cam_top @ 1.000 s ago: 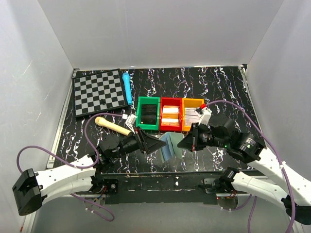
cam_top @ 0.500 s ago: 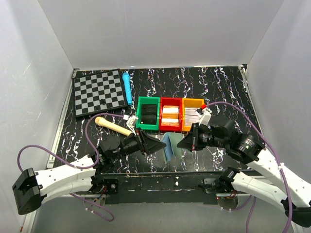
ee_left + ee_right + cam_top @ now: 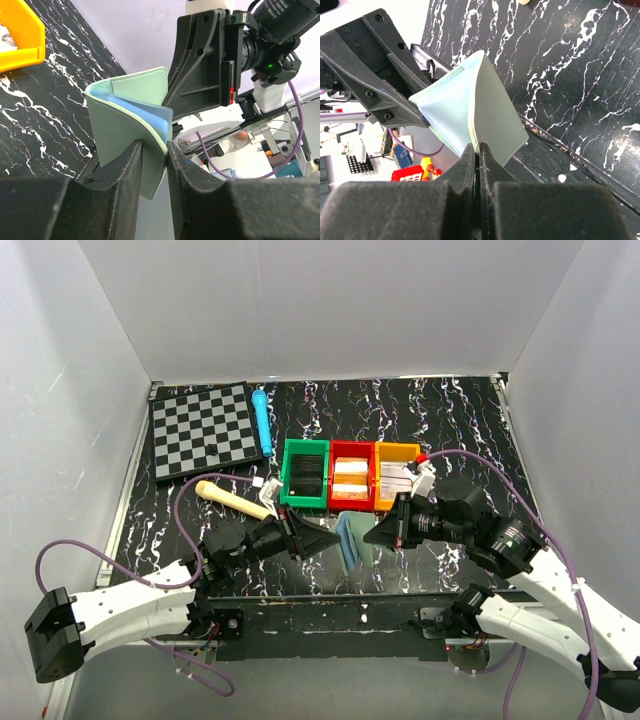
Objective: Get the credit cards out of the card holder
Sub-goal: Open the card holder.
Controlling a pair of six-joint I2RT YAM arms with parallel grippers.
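Both arms meet just in front of the red bin (image 3: 352,444), and the card holder (image 3: 350,538) hangs between them, lifted off the black marbled table (image 3: 450,420) near its front edge. The left gripper (image 3: 155,150) has its two fingers nipped onto one grey-green flap, one finger on each side. Pale blue lining shows at the fold. The right gripper (image 3: 479,150) is squeezed nearly flat, biting the thin lower edge of the other flap. The holder stands half open, like a V.
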